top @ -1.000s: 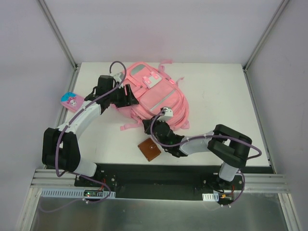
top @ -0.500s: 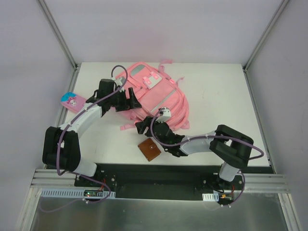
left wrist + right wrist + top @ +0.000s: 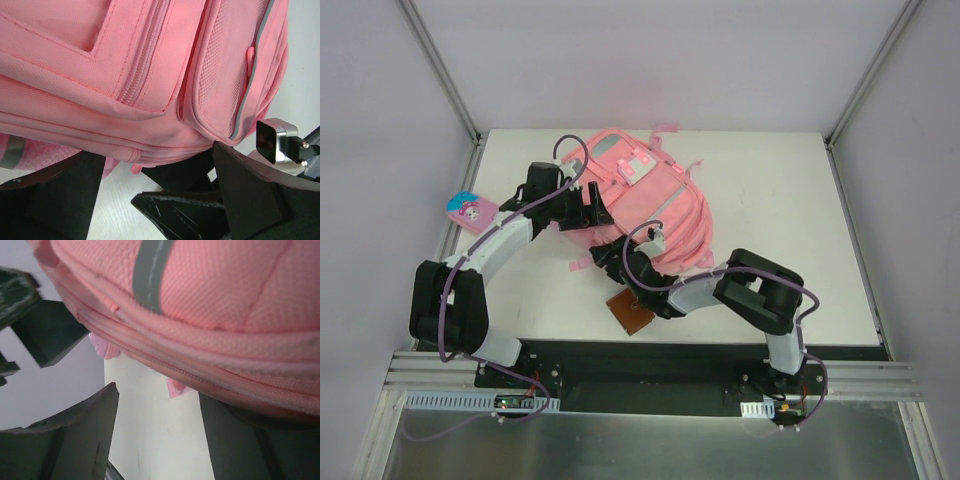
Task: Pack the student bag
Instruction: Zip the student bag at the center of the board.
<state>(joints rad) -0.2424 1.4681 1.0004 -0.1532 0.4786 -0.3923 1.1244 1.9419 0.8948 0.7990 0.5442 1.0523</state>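
Observation:
The student bag [image 3: 655, 195], a large pink backpack, lies flat at the table's back middle. My left gripper [image 3: 590, 207] stands open at its left side. In the left wrist view its jaws [image 3: 157, 167] are spread below the student bag's zipped seam [image 3: 150, 75] and hold nothing. My right gripper [image 3: 606, 258] is open at the student bag's near-left corner. From the right wrist, that gripper [image 3: 159, 407] shows bare table between its fingers, under the pink edge [image 3: 210, 305] and a small zip pull [image 3: 175, 388].
A flat brown square item [image 3: 631, 311] lies on the table near the front edge, just below my right gripper. A small pink cartoon pencil case [image 3: 471, 210] sits at the table's left edge. Pink straps [image 3: 582, 262] trail from the bag's near side.
Both grippers have opened. The right arm has swung left, bringing its gripper to the bag's near-left corner. The left gripper has barely moved.

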